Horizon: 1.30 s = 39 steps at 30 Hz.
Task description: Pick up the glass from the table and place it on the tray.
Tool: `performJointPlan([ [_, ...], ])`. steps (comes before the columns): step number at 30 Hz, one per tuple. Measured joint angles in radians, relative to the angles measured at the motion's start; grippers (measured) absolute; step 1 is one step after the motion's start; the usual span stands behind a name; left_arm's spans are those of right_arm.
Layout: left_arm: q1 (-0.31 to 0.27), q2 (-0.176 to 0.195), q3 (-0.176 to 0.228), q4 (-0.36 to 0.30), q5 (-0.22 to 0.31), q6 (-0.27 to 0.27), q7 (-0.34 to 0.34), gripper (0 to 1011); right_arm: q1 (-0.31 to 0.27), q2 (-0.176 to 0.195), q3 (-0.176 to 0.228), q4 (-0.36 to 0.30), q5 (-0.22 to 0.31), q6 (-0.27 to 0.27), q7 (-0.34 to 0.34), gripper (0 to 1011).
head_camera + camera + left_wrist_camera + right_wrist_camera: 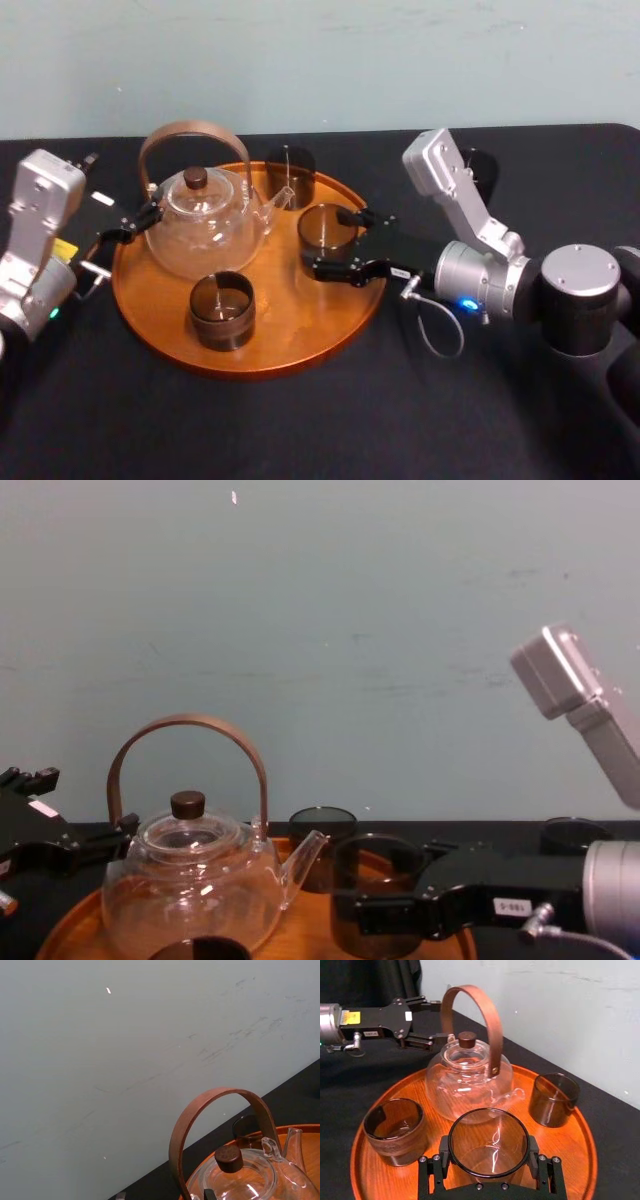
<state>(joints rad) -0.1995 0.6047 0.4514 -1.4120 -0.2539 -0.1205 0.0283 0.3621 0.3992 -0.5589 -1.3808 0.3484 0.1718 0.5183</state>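
The black bench (300, 420): right hand (332, 242) grasps the glass (325, 228) inside the tray (250, 355), right side; carrying and release are left. Left hand (140, 222) idles, spread, by the teapot (205, 230).

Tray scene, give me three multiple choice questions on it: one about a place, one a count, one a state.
1. Where is the teapot?
A on a shelf
B on the tray, left part
C on the floor

2. How many glasses are inside the tray's rim?
A one
B six
C three

3. What is the right end effector doing?
A gripping a glass
B hanging open and empty
C lifting the teapot's lid

Answers:
1 B: it sits on the wood, beside the open left end effector.
2 C: the front glass, the back glass and the held glass.
3 A: its fingers clamp the held glass from both sides.
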Motion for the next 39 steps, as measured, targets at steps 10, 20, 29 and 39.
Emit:
performJointPlan([
  [10, 0.000, 0.000, 0.000, 0.000, 0.000, 0.000, 0.000, 1010, 0.008, -0.021, -0.026, 0.026, -0.014, -0.012, 0.019, 903],
  [20, 0.000, 0.000, 0.000, 0.000, 0.000, 0.000, 0.000, 1009, 0.014, -0.039, -0.050, 0.049, -0.027, -0.019, 0.033, 904],
  [29, 0.000, 0.000, 0.000, 0.000, 0.000, 0.000, 0.000, 1009, 0.018, -0.053, -0.063, 0.079, -0.036, -0.025, 0.041, 904],
  [39, 0.000, 0.000, 0.000, 0.000, 0.000, 0.000, 0.000, 1009, 0.027, -0.072, -0.076, 0.125, -0.050, -0.038, 0.049, 904],
])
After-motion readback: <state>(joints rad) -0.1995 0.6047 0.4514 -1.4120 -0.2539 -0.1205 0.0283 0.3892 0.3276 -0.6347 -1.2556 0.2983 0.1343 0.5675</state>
